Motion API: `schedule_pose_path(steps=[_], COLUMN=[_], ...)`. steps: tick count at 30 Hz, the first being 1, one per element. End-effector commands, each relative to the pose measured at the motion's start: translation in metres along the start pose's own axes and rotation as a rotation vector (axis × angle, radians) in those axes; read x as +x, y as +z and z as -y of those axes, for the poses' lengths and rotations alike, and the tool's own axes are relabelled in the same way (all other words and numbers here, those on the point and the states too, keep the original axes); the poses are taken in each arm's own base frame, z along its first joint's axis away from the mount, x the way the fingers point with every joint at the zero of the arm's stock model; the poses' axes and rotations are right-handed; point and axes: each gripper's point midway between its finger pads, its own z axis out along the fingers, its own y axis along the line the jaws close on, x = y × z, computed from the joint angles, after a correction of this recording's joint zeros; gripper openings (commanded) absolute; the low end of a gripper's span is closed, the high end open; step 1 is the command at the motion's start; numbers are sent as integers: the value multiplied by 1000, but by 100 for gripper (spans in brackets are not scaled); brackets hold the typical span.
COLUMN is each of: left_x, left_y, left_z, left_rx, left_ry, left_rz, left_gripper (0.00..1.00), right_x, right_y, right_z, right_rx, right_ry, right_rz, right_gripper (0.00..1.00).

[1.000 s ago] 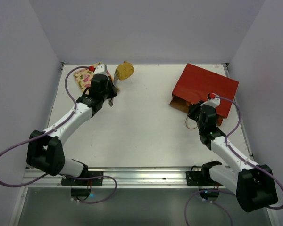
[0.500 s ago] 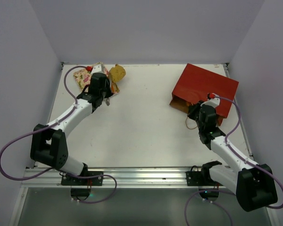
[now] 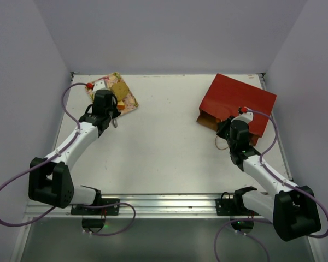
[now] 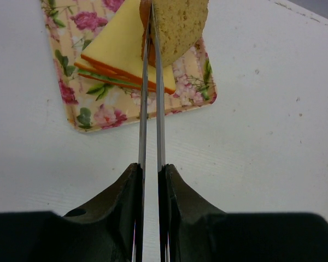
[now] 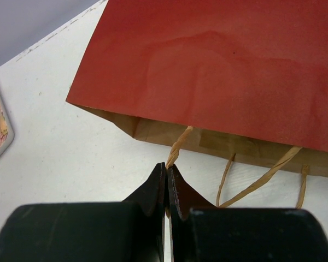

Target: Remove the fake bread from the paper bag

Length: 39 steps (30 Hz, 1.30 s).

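Note:
My left gripper (image 4: 151, 15) is shut on a tan round piece of fake bread (image 4: 179, 24), pinched at its edge between the thin metal fingers and held over the floral tray (image 4: 87, 117). A yellow triangular sandwich wedge (image 4: 117, 54) lies on that tray. From above, the left gripper (image 3: 115, 97) and the tan piece (image 3: 119, 89) are at the table's back left. The dark-red paper bag (image 3: 238, 101) lies flat at the back right, its brown mouth toward me. My right gripper (image 5: 167, 166) is shut on one cord handle (image 5: 179, 144) at the bag's (image 5: 224, 65) mouth. The bag's inside is hidden.
The floral tray (image 3: 132, 102) sits by the back-left corner, next to the left wall. More cord handle loops (image 5: 262, 177) lie on the white table in front of the bag's mouth. The right arm (image 3: 257, 164) stretches along the table's right side.
The left arm has swung left with the tan bread piece, from right of the tray to over it. The right arm has stayed in place on the handle.

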Motion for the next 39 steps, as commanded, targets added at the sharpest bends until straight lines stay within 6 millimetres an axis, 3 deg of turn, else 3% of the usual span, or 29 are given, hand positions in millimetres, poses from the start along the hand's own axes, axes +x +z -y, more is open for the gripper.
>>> schedule_pose_path(steps=[1,15,21,30,39], left_x=[-13,-35,-50,-73,-64], left_y=[-11,-4,-7,-9,5], left_z=[-6,-4,-19,-61,-74], left_rx=[-11,67,74,27,10], left_ry=[-26,-112,-180,-269,-276], left_rz=[54,71,121,187,157], left_gripper=[0,0,0,0,1], right_x=[-17,-16,-16,-16,-14], right_y=[3,3,4,3,5], right_z=[-13,-13,-14,-14,-13], right_rx=[-30,-27,-31,-30,-28], right_ry=[12,11,12,13,12], right_rz=[35,32,28,24,19], right_gripper=[0,0,0,0,0])
